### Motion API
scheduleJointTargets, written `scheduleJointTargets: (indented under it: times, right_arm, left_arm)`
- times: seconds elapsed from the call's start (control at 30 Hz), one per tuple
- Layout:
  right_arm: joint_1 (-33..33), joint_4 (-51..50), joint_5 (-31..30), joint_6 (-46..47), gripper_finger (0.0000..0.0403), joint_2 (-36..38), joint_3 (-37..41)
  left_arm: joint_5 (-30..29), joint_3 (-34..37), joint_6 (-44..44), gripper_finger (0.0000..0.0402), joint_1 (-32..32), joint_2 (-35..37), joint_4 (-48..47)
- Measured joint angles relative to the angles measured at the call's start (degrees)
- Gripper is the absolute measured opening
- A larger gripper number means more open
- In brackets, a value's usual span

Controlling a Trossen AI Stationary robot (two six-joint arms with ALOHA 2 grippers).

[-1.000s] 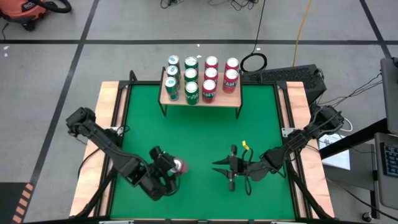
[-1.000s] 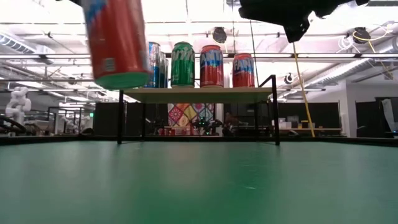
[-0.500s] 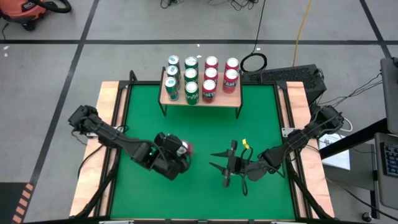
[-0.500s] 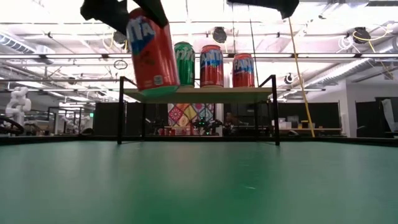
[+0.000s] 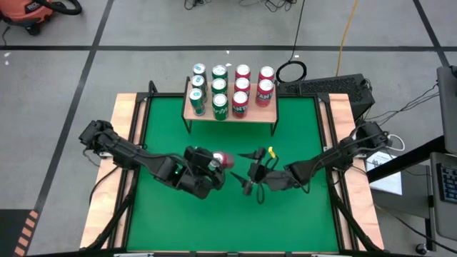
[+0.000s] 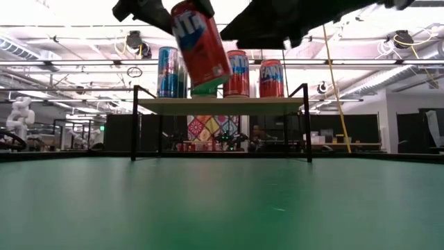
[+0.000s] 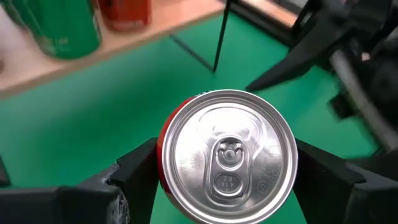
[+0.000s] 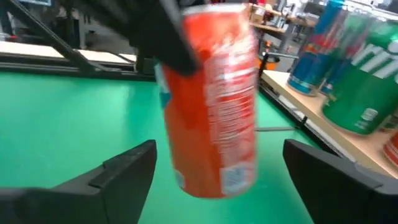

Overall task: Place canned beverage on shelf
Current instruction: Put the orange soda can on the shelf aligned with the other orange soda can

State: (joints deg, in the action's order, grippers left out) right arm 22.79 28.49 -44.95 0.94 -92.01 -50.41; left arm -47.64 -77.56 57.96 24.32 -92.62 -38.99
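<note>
1. The left gripper (image 5: 213,165) is clamped on a red can (image 5: 223,160), one finger on each side of it, as the left wrist view shows (image 7: 227,165). It holds the can in the air above the middle of the green table (image 5: 214,214).
2. In the low view the red can (image 6: 201,45) hangs tilted, its bottom end leaning toward the right arm's side, well clear of the table surface below it.
3. The right gripper (image 5: 250,175) sits just beside the can, on the side away from the left arm. Its fingers stand spread wide with nothing between them. In the right wrist view they flank the can (image 8: 214,99) from a short way off, without touching it.
4. The near half of the green table lies bare, as does the strip between the two grippers and the shelf.
5. The shelf (image 5: 232,114) stands at the far edge of the table, its wooden top on thin black legs.
6. Cans (image 5: 230,89) fill most of its top in four columns: bluish and green ones toward the left arm's side, red ones toward the right arm's side.
7. A bare strip of plank remains along the near edge, wider at the right arm's end.
</note>
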Motion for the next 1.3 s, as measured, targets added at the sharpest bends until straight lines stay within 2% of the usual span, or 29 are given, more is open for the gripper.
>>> scheduleJointTargets:
  times: [0.13, 0.3, 0.47, 0.53, 0.7, 0.93, 1.03, 1.13, 1.3]
  right_arm:
    - [-1.8, 4.8, 3.0, -3.5, 0.0345, -2.3, 0.0]
    - [-4.1, 7.3, 3.3, -5.1, 0.0345, -4.3, 0.0]
    - [-6.7, 7.4, 11.8, -4.8, 0.0345, -4.5, 0.0]
    - [-7.3, 7.4, 13.3, -5.0, 0.0345, -4.5, 0.0]
    - [-7.6, 7.3, 14.9, -7.0, 0.034, -4.5, 0.0]
    - [-7.7, 6.4, 14.8, -7.7, 0.0296, -4.5, 0.0]
    - [-7.8, 6.1, 14.8, -7.7, 0.029, -4.5, 0.0]
    - [-7.8, 6.3, 14.6, -7.5, 0.0297, -4.5, 0.0]
    - [-7.7, 6.5, 15.2, -7.4, 0.0299, -4.5, 0.0]
  left_arm:
    - [-0.5, 0.0, -1.3, 0.0288, 0.0, 0.0, 1.5]
    - [-0.7, 0.0, -1.3, 0.0288, 0.0, -0.9, 1.5]
    - [-0.5, 0.0, -1.4, 0.0288, -0.6, -2.9, 4.2]
    - [-0.3, 0.0, -1.5, 0.0288, -1.0, -3.8, 5.2]
    - [0.7, 0.0, -1.7, 0.0288, -1.9, -4.9, 7.3]
    - [0.9, 0.0, -3.0, 0.0288, -2.2, -6.0, 9.2]
    - [0.6, 0.1, -3.3, 0.0289, -2.2, -6.2, 9.5]
    - [0.5, 0.1, -5.0, 0.0303, -2.1, -6.1, 9.9]
    - [0.4, 0.1, -6.3, 0.0366, -1.3, -6.1, 10.4]
